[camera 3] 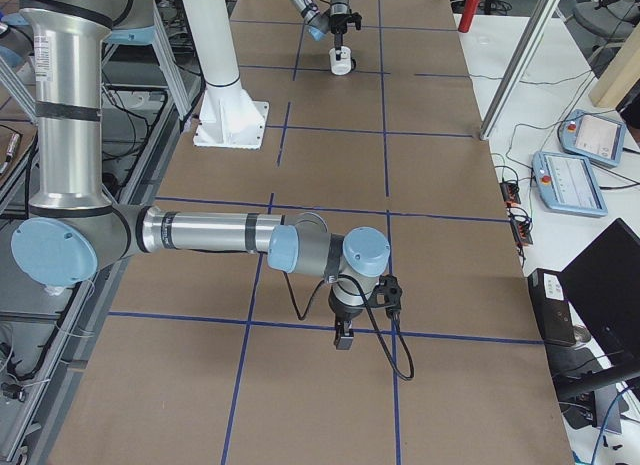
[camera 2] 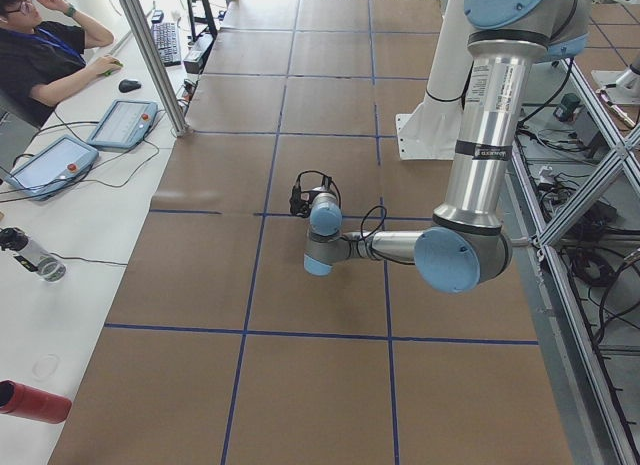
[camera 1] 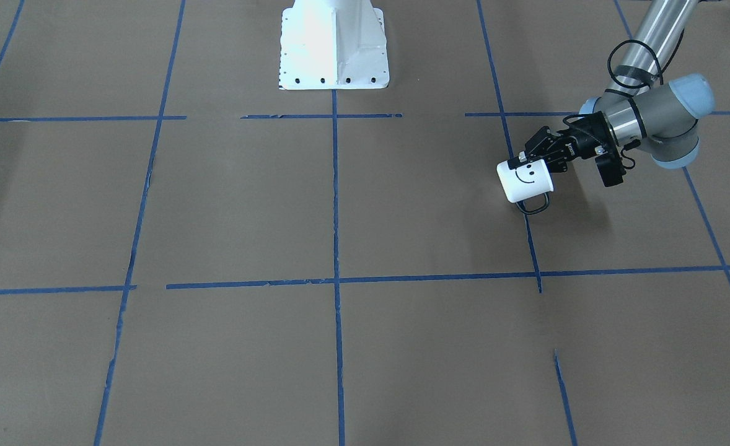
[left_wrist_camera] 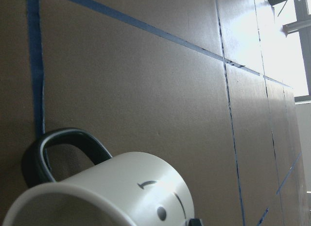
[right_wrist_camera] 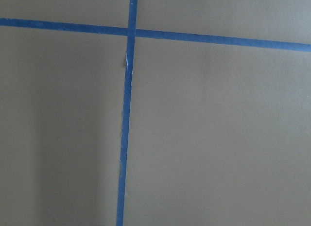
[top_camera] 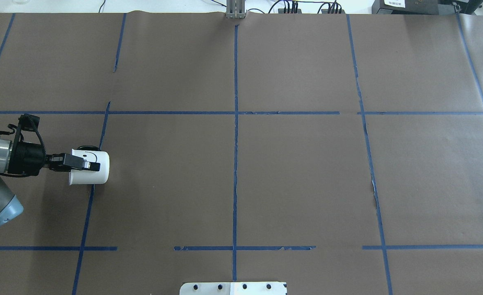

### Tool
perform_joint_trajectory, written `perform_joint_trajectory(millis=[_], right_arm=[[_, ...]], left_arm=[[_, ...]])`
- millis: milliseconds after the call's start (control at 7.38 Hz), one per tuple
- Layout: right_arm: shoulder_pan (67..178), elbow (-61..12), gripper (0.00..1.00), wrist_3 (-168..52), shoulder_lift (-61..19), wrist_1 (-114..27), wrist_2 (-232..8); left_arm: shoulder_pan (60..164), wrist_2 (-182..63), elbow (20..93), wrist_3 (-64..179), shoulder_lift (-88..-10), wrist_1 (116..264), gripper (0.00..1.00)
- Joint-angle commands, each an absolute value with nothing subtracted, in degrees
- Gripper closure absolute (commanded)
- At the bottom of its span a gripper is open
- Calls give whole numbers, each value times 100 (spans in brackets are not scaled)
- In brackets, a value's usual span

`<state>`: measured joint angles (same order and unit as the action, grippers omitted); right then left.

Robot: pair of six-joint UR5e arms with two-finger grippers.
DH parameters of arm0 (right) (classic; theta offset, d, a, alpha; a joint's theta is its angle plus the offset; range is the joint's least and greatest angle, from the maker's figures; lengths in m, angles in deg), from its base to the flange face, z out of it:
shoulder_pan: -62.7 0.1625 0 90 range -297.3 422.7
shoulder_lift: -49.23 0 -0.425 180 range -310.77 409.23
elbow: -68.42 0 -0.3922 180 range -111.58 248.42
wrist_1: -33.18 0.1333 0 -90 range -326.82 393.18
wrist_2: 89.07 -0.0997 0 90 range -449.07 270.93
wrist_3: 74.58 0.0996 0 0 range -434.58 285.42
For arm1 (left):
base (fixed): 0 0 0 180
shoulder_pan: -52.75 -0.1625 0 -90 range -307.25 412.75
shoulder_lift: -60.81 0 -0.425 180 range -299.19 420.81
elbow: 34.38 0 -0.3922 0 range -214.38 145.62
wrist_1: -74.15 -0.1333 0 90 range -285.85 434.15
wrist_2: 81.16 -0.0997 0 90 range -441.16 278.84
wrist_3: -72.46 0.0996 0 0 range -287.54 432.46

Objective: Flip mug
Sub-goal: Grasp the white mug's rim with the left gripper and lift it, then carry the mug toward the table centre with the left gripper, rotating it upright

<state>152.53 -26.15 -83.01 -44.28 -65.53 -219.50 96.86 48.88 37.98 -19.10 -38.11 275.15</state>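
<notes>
White mug (camera 1: 525, 181) is held sideways, its rim clamped between the left fingers (top_camera: 81, 164). If the right fingers (camera 3: 343, 337) are apart, I cannot tell.

I'm looking at a table (top_camera: 307, 180) papered in brown and ruled into squares by blue tape (top_camera: 235, 164). A white bench (camera 2: 60, 235) runs along the operators' side, carrying teach pendants (camera 2: 122, 123), a keyboard (camera 2: 165, 43) and a mouse (camera 2: 130, 85). A seated operator (camera 2: 40, 55) in black leans there. An aluminium post (camera 2: 152, 60) stands at the bench edge, and a red bottle (camera 2: 35, 400) stands nearer.
</notes>
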Motion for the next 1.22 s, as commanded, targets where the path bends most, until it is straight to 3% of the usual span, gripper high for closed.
perform_joint_trajectory(millis=[0, 271, 677, 1083], right_arm=[[15253, -2615, 0, -8301, -4428, -6553, -21950], [15253, -2615, 0, -8301, -4428, -6553, -21950], [15253, -2615, 0, -8301, -4428, -6553, -21950], [15253, -2615, 0, -8301, -4428, -6553, -21950]], left_arm=[[9687, 4918, 4128, -2446, -3929, 27489, 100], [9679, 5145, 4304, -2729, -4183, 26888, 100], [9679, 5173, 5252, -2712, -4989, 23441, 100], [9198, 4237, 5298, -2643, -6464, 20477, 100]])
